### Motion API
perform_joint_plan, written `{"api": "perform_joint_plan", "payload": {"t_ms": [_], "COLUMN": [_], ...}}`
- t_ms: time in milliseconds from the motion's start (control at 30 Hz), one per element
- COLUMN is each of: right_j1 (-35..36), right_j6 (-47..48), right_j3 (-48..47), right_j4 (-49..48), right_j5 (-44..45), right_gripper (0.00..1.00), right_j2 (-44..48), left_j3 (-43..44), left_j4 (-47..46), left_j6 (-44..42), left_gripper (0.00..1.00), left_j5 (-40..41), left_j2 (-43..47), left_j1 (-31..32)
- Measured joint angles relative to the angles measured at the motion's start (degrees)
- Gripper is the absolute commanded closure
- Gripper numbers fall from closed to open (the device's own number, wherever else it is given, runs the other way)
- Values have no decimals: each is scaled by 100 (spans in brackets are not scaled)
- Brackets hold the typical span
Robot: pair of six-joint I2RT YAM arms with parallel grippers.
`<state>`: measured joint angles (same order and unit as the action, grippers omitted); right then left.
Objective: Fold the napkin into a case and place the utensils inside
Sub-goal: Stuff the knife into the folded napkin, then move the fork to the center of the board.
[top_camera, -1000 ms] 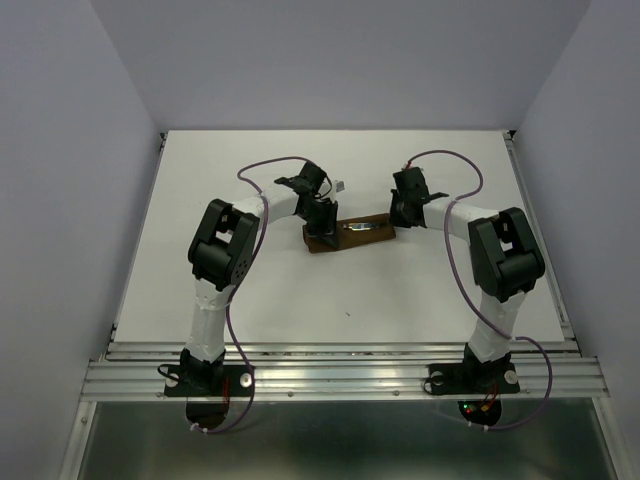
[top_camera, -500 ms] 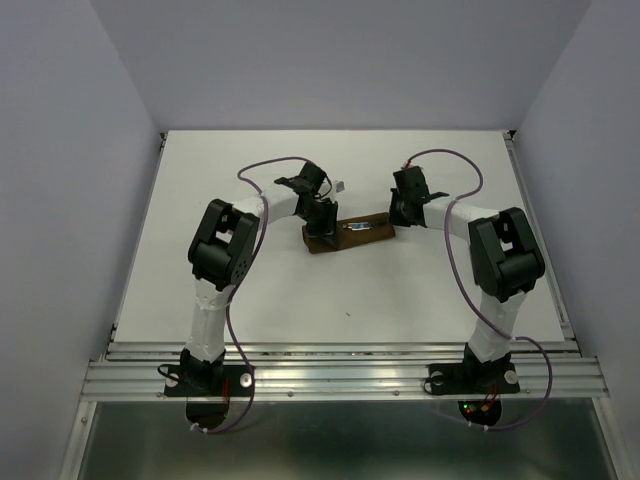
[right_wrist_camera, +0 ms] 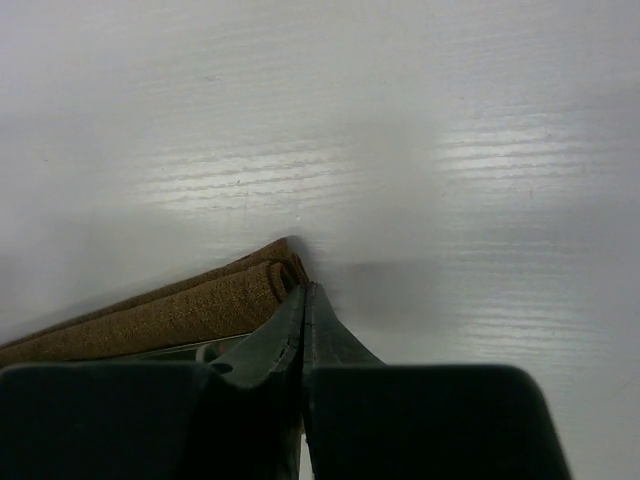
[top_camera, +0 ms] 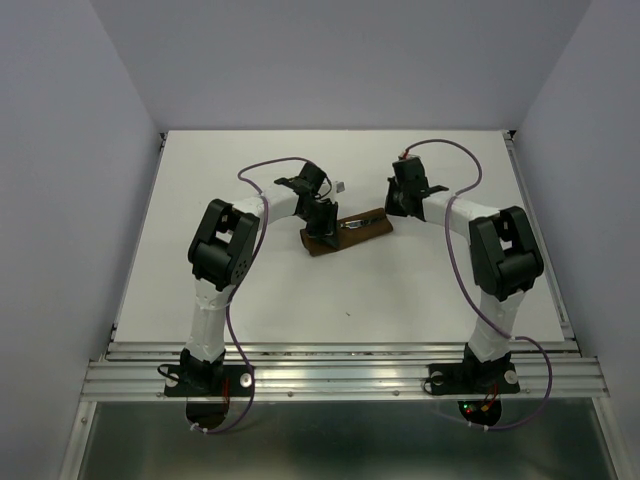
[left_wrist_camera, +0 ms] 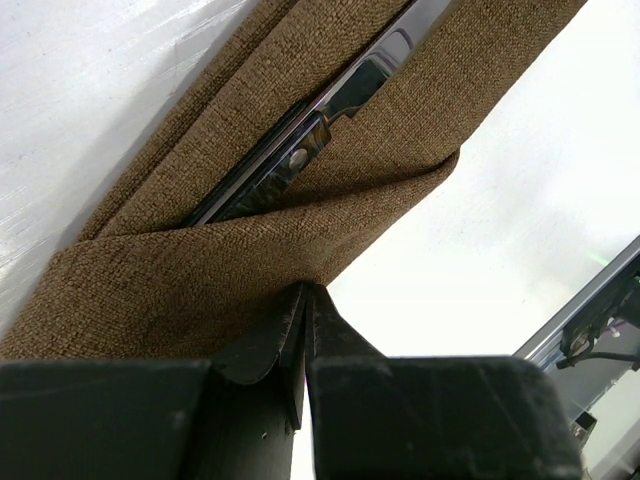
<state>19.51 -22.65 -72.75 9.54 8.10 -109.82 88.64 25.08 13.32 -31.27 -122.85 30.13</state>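
the brown cloth case point(top_camera: 374, 230), a narrow folded pouch, lies slantwise on the white tabletop point(top_camera: 260, 300) near its middle, between the two arms. the left pincer point(left_wrist_camera: 305, 300) is clenched on a folded edge of the cloth at the case's left end. the right pincer point(right_wrist_camera: 303, 292) is clenched on the rolled right end, its tips pressed together against the fabric. the silver utensils point(left_wrist_camera: 300, 150) sit inside the open fold, metal showing through the gap.

Bright, even light; table point(right_wrist_camera: 450, 150) glare, fingers point(right_wrist_camera: 270, 345) blurred.
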Motion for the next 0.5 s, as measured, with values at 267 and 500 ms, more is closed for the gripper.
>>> {"api": "perform_joint_plan", "payload": {"t_ms": [267,500], "right_j1": [0,-11], "right_j6": [-4,127], "right_j3": [-61,-59], "right_j4": [-13,98], "right_j5": [-55,568], "right_gripper": [99,55], "right_j2": [-122,85], "left_j3": [-2,-13], "left_j4": [0,-13], "left_j6": [0,-4], "left_gripper": [87,86], "left_j5": [-4,-13], "left_j2": [0,0], "left_j1": [0,-2]}}
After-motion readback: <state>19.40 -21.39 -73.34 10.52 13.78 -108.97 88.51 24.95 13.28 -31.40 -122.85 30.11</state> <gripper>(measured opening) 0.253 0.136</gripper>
